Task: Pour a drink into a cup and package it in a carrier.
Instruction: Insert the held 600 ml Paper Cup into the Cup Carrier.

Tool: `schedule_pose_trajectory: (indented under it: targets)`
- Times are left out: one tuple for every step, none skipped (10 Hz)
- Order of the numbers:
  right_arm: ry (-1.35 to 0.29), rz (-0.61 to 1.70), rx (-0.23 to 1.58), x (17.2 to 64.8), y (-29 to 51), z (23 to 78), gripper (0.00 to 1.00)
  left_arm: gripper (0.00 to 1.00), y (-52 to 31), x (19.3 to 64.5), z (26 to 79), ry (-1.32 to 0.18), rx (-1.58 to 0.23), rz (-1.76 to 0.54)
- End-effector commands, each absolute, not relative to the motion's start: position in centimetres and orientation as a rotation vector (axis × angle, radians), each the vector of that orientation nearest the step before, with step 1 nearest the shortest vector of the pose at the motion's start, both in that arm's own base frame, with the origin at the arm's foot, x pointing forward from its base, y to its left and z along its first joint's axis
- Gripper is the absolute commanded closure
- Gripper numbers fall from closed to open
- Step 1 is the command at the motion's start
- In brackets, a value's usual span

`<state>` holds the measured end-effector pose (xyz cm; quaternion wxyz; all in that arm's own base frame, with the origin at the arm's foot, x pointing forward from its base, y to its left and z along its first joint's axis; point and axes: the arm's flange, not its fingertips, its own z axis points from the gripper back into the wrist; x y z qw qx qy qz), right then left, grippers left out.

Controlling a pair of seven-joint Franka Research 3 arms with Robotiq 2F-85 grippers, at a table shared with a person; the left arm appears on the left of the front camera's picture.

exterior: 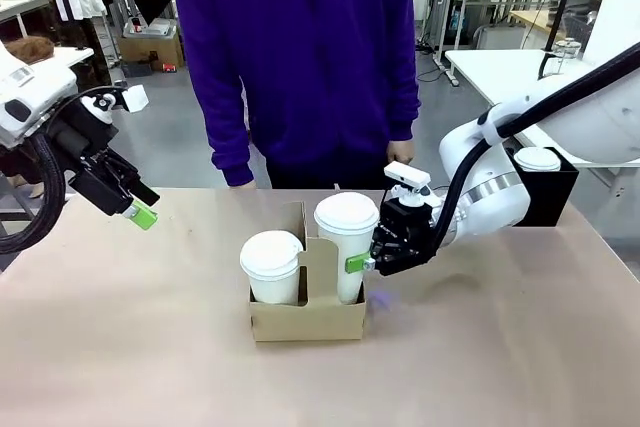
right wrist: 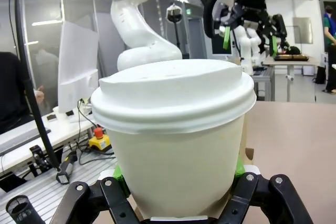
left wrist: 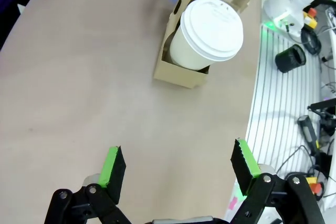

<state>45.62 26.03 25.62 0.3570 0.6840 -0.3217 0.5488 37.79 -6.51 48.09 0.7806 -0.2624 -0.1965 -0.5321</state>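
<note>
Brown cardboard formed the carrier (exterior: 306, 319), which stood on the tan table (exterior: 120, 347) near its middle, closer to the far edge where a person in a purple top (exterior: 300, 47) stood. One white lidded cup sat upright in its slot and another was still being lowered into its own, one on each side of the centre handle. The shorter-looking cup (exterior: 272, 267) filled the slot toward the table's left side. The taller cup (exterior: 347, 245) was going into the right slot, and the right gripper (exterior: 372, 263) was pinching it from the right, its green pads (right wrist: 239, 167) pressed against the paper wall well below the dome lid, as the right wrist view showed.

The left gripper (exterior: 143, 213) hung above the table's far left corner, well apart from the carrier, its fingers (left wrist: 113, 167) spread wide with nothing between them. A black box (exterior: 552, 187) stood at the table's far right edge with a white lidded thing on top.
</note>
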Motion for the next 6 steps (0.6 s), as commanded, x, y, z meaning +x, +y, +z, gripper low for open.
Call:
schedule_pose_trajectory:
  targets:
    - [-0.814, 1.486, 1.756, 46.3, 26.9, 24.5, 0.20, 0.00, -6.7, 37.9, 48.3, -0.434, -0.578, -1.139]
    - [-0.796, 1.519, 1.756, 46.3, 27.2, 24.0, 0.20, 0.00, -6.7, 37.9, 48.3, -0.434, -0.578, -1.139]
    - [-0.792, 1.526, 1.760, 46.3, 27.3, 23.7, 0.20, 0.00, -6.7, 37.9, 48.3, -0.434, -0.578, -1.139]
    - [-0.783, 1.532, 1.756, 46.5, 27.3, 23.4, 0.20, 0.00, -6.7, 37.9, 48.3, -0.434, -0.578, -1.139]
    - [-0.795, 1.519, 1.764, 46.4, 27.3, 23.2, 0.15, 0.00, -6.7, 37.9, 48.3, -0.434, -0.578, -1.139]
    - [-0.797, 1.546, 1.747, 46.4, 27.3, 23.2, 0.00, 0.00, -6.7, 37.9, 48.3, -0.434, -0.578, -1.139]
